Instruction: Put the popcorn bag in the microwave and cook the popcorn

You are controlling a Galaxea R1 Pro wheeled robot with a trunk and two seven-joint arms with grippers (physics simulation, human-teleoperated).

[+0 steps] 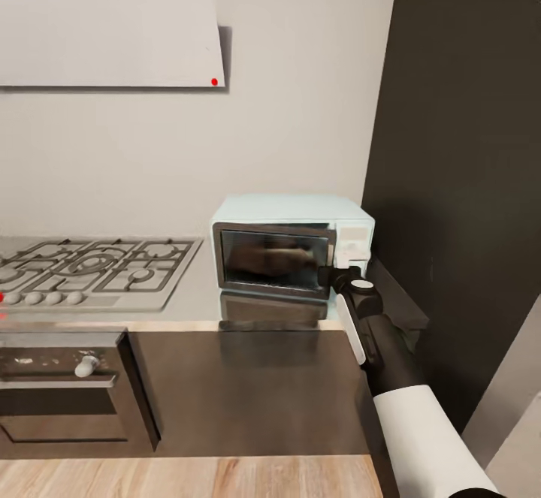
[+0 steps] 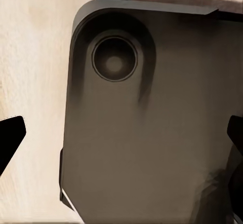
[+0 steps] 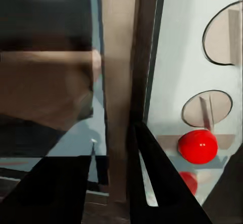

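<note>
The pale blue microwave (image 1: 293, 212) stands on the grey countertop (image 1: 197, 288) with its dark glass door slightly ajar. Behind the glass a tan shape shows, the popcorn bag (image 1: 274, 258) (image 3: 45, 92). No popcorn bits can be made out. My right gripper (image 1: 336, 273) (image 3: 114, 138) is at the microwave's front, beside the control panel, its fingers close together and holding the door edge. On the panel are two knobs (image 3: 207, 108) and a red button. My left gripper (image 2: 121, 133) hangs open over my dark base, nothing in it.
A gas hob (image 1: 90, 265) lies left of the microwave, with a black oven (image 1: 68, 385) below and a white slanted hood (image 1: 109, 36) above. A tall dark cabinet (image 1: 458, 182) stands right beside the microwave. Light wood floor (image 1: 188, 475) lies in front.
</note>
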